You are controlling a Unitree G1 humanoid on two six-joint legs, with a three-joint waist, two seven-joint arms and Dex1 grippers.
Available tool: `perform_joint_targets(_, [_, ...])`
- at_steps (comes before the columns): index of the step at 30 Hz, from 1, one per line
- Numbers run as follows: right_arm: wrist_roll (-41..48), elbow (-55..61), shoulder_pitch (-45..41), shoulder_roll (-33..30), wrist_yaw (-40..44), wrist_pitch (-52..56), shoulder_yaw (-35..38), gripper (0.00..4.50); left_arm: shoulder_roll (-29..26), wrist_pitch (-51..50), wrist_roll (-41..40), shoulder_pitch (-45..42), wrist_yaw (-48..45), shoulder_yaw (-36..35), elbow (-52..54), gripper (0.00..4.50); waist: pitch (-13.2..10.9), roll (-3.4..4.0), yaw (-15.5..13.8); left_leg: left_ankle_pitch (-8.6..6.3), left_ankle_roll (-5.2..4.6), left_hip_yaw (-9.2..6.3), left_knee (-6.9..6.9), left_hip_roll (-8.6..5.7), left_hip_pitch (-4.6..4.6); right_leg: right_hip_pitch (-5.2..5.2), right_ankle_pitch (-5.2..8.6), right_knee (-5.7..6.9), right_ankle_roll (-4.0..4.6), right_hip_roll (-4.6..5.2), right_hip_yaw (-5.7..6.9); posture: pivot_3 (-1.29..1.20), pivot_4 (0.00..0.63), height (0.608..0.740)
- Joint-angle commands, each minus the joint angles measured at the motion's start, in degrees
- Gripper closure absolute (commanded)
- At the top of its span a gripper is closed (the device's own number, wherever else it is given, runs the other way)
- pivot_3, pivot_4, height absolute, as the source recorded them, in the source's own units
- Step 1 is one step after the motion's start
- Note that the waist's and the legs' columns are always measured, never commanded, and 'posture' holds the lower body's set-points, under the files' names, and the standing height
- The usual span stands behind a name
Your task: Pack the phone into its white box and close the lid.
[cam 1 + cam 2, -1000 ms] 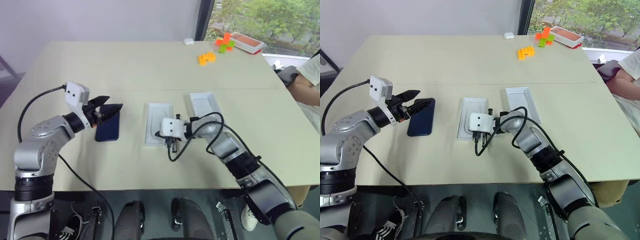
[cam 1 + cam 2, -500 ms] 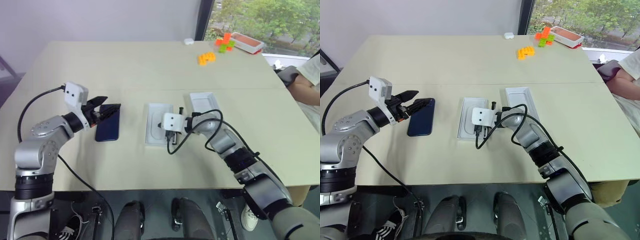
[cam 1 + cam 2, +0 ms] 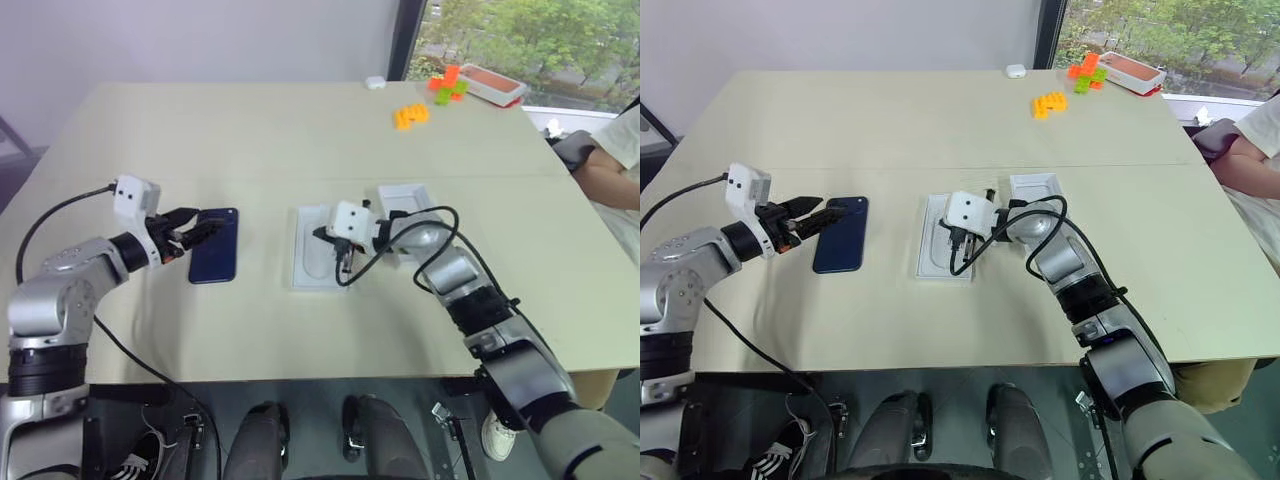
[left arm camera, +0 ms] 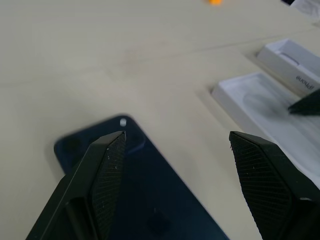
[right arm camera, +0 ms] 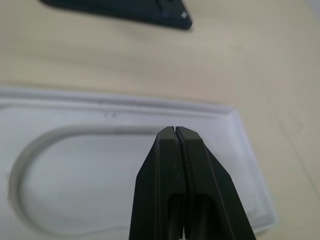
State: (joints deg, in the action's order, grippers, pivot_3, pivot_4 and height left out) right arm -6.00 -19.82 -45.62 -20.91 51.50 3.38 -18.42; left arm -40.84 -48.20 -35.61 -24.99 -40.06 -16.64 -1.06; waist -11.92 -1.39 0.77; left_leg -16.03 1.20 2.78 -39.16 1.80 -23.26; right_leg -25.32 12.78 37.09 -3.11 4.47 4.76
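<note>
Nothing is packed yet: we see the phone (image 3: 215,258) flat on the table (image 3: 250,140), left of the white box (image 3: 318,262), left fingers (image 4: 112,165) wide over it, right fingers (image 5: 177,165) pressed shut above the box, the lid (image 3: 402,202) off just beyond.

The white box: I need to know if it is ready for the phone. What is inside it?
Inside the white box lies a white insert with an oval recess. The shut right gripper hangs above it, covering part.

Bare table gap btwn phone (image 3: 214,258) & white box (image 3: 318,260); right claw (image 3: 322,235) hangs over box.
</note>
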Motion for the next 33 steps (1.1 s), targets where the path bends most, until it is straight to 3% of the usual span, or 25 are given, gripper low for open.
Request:
perform_joint_targets(1, [1.64, 3.49, -1.56, -0.04, 1.10, 0.44, 1.33, 4.46, -2.27, -6.06, -3.51, -2.60, 0.84, -3.97, -1.23, 0.99, 0.00, 0.00, 0.01, 0.00, 0.00, 0.00, 0.00, 0.00, 0.00, 0.00, 0.00, 0.00, 0.00, 0.00, 0.00, 0.00, 0.150, 0.740])
perform_joint_targets(13, [1.86, 0.98, -7.66, 12.64, -5.58, 13.05, -0.25, 4.46, -5.94, -21.66, -8.58, -11.55, 0.99, -9.51, -19.10, 0.99, 0.01, -0.01, 0.24, 0.06, 0.10, -0.02, 0.01, 0.01, 0.02, -0.05, -0.02, 0.13, 0.04, -0.12, 0.02, 0.00, 0.150, 0.740])
perform_joint_targets(21, [-3.60, -11.78, -13.26, 21.64, -14.39, 13.47, -4.27, 4.46, -6.44, -25.53, -5.89, -15.60, 1.51, -7.49, -30.52, 0.99, 0.02, -0.03, 0.32, 0.06, 0.11, 0.01, 0.01, -0.03, -0.01, -0.08, -0.03, 0.14, 0.04, 0.00, 0.00, 0.00, 0.150, 0.740])
perform_joint_targets(33, [-9.30, -28.16, -17.57, 26.11, -16.95, 5.77, -7.77, 4.46, -4.45, -26.89, -2.71, -21.56, 0.00, -5.79, -43.97, 0.99, 0.06, -0.10, 0.53, 0.15, 0.27, 0.03, 0.03, -0.04, -0.05, -0.10, -0.03, 0.12, 0.05, -0.01, 0.02, 0.00, 0.150, 0.740])
